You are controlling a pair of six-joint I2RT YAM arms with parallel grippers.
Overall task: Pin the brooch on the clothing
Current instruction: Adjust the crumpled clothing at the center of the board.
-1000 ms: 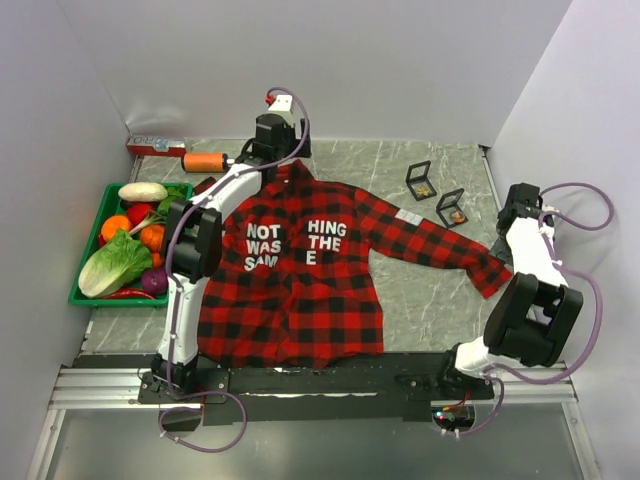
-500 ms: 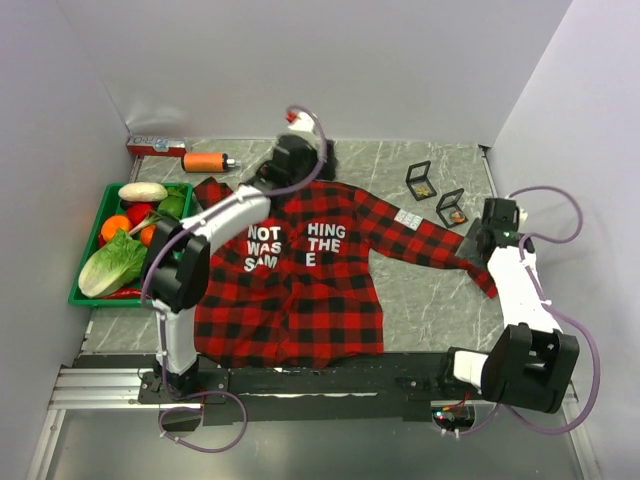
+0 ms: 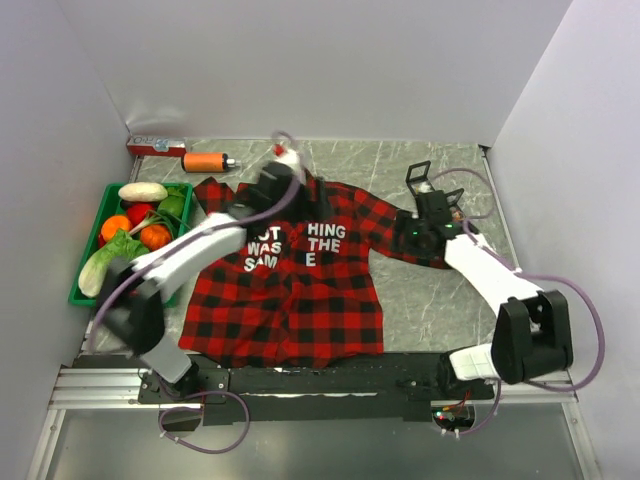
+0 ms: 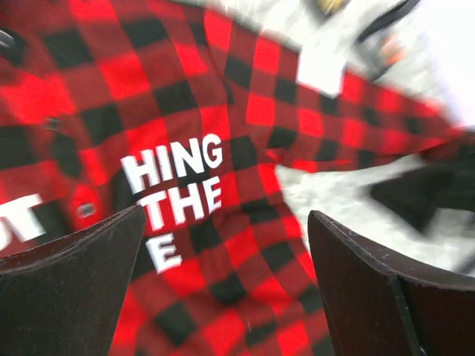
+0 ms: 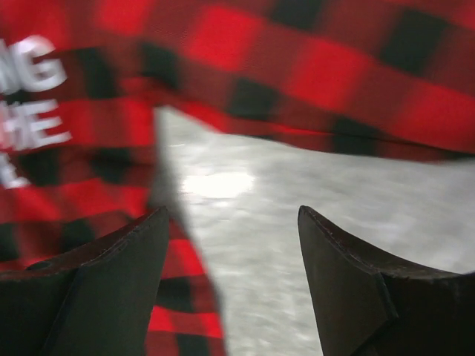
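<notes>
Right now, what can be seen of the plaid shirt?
The shirt is red-and-black plaid cloth with white block lettering on the chest. It lies spread front up on the grey table, collar to the far side, one sleeve stretched sideways. The left arm and right arm reach over it; contact cannot be told.

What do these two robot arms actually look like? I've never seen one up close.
The left arm and right arm are slim white tubes linked by chunky black joints, with a thin purplish cable looping along each. The left gripper and right gripper each end in two dark, wedge-shaped fingers.
</notes>
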